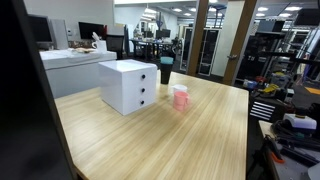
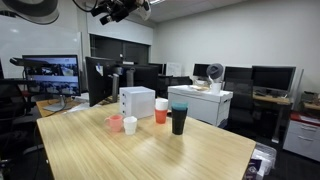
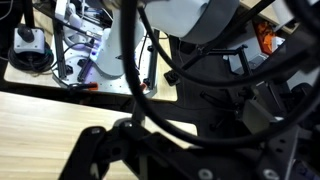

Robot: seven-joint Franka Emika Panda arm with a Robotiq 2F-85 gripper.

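My arm is raised high above the wooden table (image 2: 150, 155), and the gripper (image 2: 105, 16) hangs about half a metre up, far from everything on it. It is too small and dark to tell open from shut. Nothing shows in it. On the table stand a white drawer box (image 2: 137, 101), a pink cup (image 2: 115, 123), a white cup (image 2: 130, 125), an orange cup (image 2: 160, 113) and a black cup (image 2: 179, 120). The box (image 1: 128, 85), pink cup (image 1: 180, 97) and black cup (image 1: 165, 70) show in both exterior views. The wrist view shows dark cables and robot body over the table edge (image 3: 40, 130).
Monitors (image 2: 50, 72) and office chairs stand beyond the table's far side. A white counter (image 2: 205, 100) with a fan is behind the cups. A cluttered shelf (image 1: 285, 110) stands beside the table edge. Equipment shows in the wrist view.
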